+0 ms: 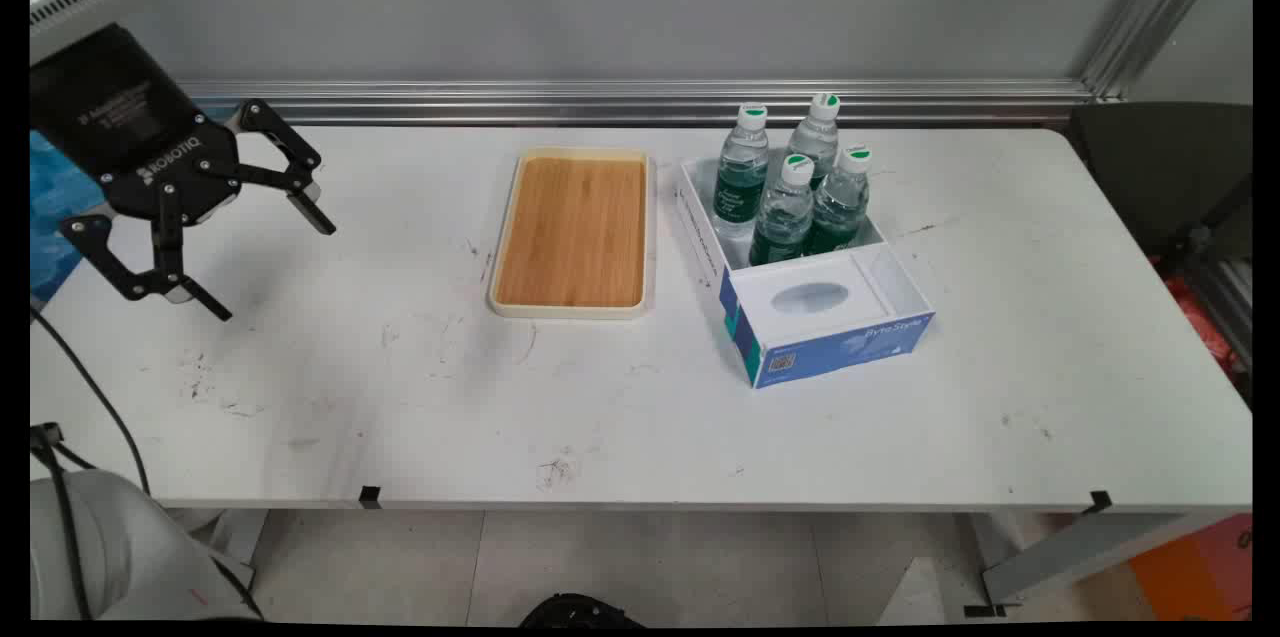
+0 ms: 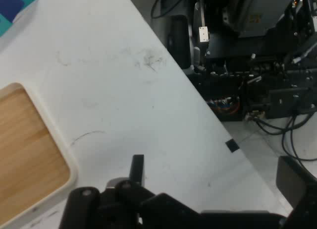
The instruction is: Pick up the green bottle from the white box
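Observation:
My black gripper (image 1: 272, 270) hangs open over the left part of the white table (image 1: 420, 397), holding nothing. The nearest thing is a bamboo tray with a white rim (image 1: 572, 232), lying bare to its right near the table's middle. Right of the tray stands a blue and white carton (image 1: 835, 342) with several green-labelled water bottles (image 1: 785, 212) upright in its far half. In the hand view my gripper (image 2: 215, 177) looks down on bare table, with the tray's corner (image 2: 29, 159) at the left and a bit of the carton (image 2: 15, 6) at the top left.
An aluminium rail (image 1: 640, 102) runs along the table's back edge, and a dark chair (image 1: 1165, 167) stands past the right end. Black tape marks (image 1: 369, 495) sit on the front edge. Beyond the table's edge in the hand view are dark equipment and cables (image 2: 257, 75).

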Robot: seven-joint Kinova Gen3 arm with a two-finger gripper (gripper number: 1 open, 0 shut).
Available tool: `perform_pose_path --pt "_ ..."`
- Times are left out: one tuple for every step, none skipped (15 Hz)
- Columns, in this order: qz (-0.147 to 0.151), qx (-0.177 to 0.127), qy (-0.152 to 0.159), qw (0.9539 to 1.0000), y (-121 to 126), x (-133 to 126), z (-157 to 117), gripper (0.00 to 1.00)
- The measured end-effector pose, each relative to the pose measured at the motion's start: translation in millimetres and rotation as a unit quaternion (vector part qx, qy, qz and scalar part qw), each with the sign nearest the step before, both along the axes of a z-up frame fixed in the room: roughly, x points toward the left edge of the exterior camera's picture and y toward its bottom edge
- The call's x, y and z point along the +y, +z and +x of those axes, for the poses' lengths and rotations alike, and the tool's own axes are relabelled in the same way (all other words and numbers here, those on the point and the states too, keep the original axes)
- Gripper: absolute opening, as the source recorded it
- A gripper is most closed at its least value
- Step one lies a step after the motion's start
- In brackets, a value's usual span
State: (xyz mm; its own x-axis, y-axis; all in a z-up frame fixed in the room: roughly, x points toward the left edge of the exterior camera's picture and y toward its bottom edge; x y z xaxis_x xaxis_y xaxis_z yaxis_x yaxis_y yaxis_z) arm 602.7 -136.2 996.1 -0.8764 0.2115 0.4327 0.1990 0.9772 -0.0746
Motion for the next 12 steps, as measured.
perform_pose_path --pt "-0.002 0.0 0.01 0.9999 0 -2 0 1.0" --pt "-0.003 0.0 0.025 0.9997 0 -5 0 1.0" --pt "-0.005 0.001 0.039 0.9992 -1 -7 0 1.0" --pt "-0.006 0.003 0.063 0.998 -1 -12 0 1.0" --pt "-0.007 0.006 0.088 0.9961 -2 -17 0 1.0" --pt "-0.008 0.009 0.11 0.9939 -3 -21 0 1.0" --pt "-0.008 0.013 0.133 0.9909 -4 -25 0 1.0" --pt "-0.009 0.018 0.158 0.9873 -5 -30 -1 1.0" --pt "-0.009 0.022 0.178 0.9837 -7 -34 -2 1.0" --pt "-0.008 0.027 0.202 0.979 -9 -40 -4 1.0" --pt "-0.008 0.029 0.216 0.976 -10 -43 -5 1.0" --pt "-0.009 0.033 0.236 0.9712 -12 -47 -7 1.0"
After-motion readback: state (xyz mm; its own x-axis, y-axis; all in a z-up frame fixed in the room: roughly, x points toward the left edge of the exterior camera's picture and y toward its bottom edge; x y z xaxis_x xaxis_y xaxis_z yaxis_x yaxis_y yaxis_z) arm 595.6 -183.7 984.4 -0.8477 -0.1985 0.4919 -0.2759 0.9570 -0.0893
